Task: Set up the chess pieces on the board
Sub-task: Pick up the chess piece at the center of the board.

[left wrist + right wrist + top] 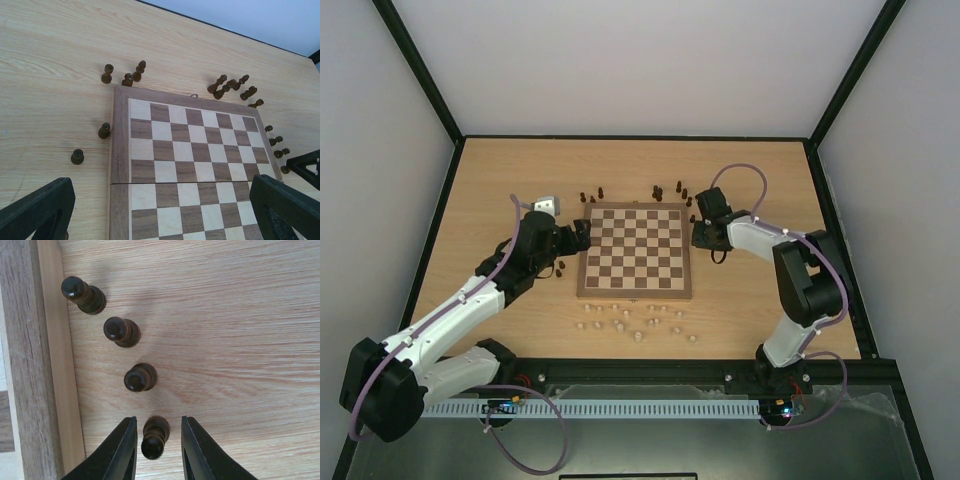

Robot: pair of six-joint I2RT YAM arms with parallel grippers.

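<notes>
Right gripper (158,426) jaws released, straddling a dark pawn (153,439) just beside the board (25,365); left gripper (161,210) spread wide over the board.

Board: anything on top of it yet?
Nothing visible: every square of the board shows bare in the top view. The chess pieces stand off it on the table. Only a sliver of its left border, by the left hand, may be covered.

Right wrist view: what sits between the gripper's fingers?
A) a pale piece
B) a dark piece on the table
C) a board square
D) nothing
B: the right gripper has open fingers straddling one dark piece on the table, beside the board.
</notes>
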